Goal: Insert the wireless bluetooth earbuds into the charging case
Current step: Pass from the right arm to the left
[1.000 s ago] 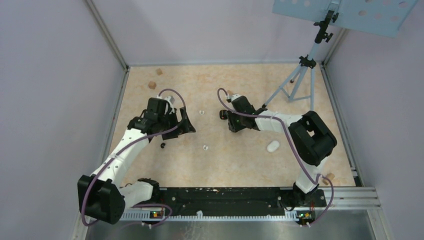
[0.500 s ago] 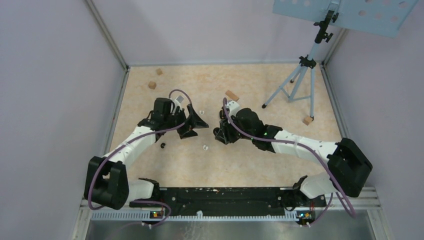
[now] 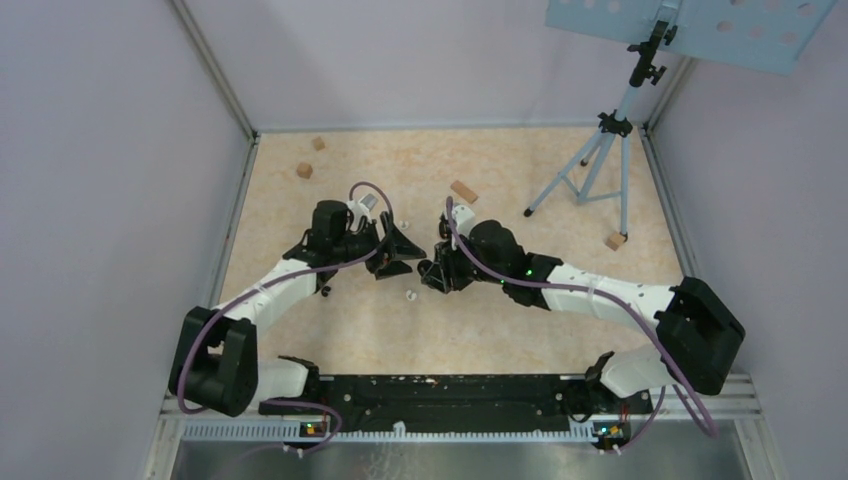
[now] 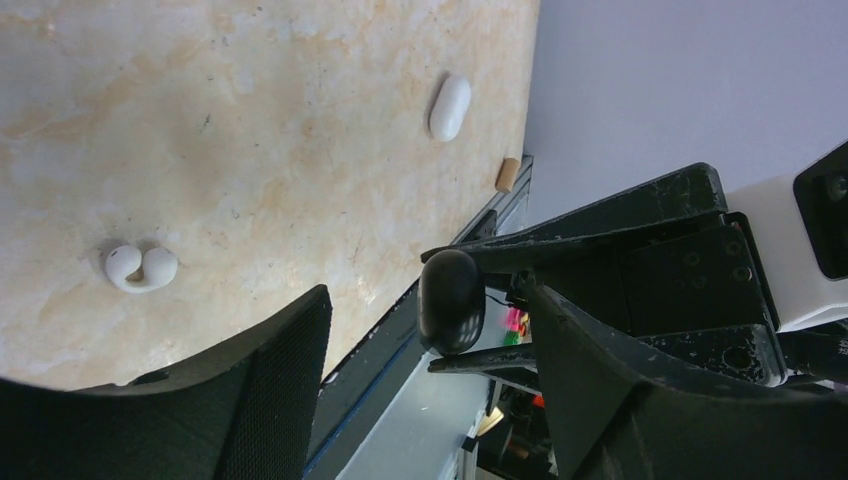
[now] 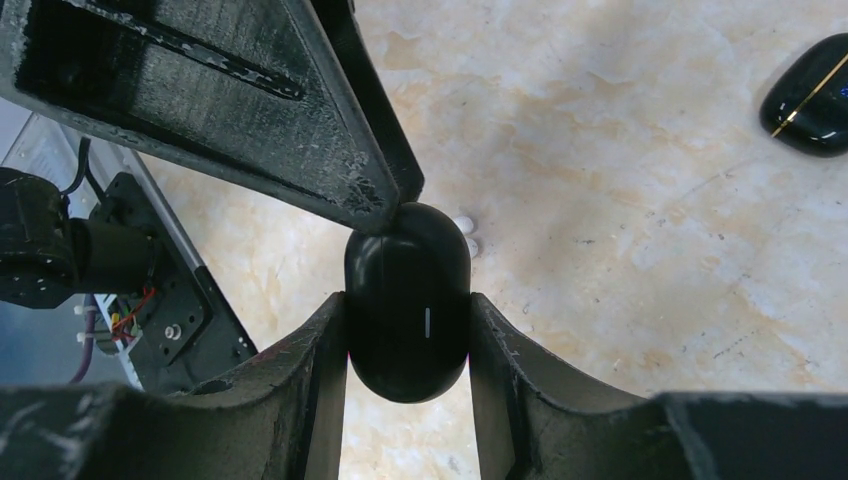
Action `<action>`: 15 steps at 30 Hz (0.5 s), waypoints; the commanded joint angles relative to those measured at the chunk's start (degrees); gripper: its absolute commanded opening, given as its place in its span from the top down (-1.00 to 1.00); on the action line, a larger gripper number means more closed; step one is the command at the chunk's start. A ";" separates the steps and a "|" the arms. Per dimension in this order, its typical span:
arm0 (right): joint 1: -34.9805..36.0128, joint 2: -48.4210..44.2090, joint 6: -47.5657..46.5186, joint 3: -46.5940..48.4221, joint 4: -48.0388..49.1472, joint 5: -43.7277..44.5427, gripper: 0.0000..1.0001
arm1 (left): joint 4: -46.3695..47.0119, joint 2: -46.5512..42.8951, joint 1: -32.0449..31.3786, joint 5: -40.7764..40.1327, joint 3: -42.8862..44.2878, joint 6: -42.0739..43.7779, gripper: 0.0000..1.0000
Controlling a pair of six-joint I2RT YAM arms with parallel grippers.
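Observation:
My right gripper (image 5: 408,312) is shut on a black oval charging case (image 5: 408,300), lid closed, held well above the table near its middle (image 3: 432,272). My left gripper (image 3: 400,255) is open and faces it. Neither of its fingers (image 5: 230,100) touches the case yet. In the left wrist view the case (image 4: 452,300) sits between my left gripper's (image 4: 430,400) spread fingers, close to the right one. A white earbud (image 4: 140,268) lies on the table below (image 3: 411,295). A black earbud (image 3: 325,291) lies to the left.
A second black case with a gold line (image 5: 810,95) lies on the table. A white case (image 4: 449,108) and a wooden block (image 4: 508,173) lie near the front rail. More blocks (image 3: 304,170) (image 3: 463,190) and a tripod (image 3: 590,165) stand at the back.
Both arms swung toward the middle. The right gripper carried the black case left and nearer, the left gripper came right to meet it, and its jaws narrowed a little.

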 commanded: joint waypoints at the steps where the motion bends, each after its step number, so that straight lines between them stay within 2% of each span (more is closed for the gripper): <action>1: 1.03 -0.83 0.95 1.11 3.43 -1.15 0.45 | 5.43 0.75 -0.98 2.04 0.22 -1.02 -0.48; 11: 1.23 -0.24 2.29 0.95 3.83 -0.48 0.41 | 5.34 1.50 -1.66 3.63 -0.78 -0.34 -0.03; 15: 1.17 0.42 3.13 1.02 4.44 -0.49 0.41 | 5.71 1.78 -1.66 4.43 -0.64 -0.25 0.38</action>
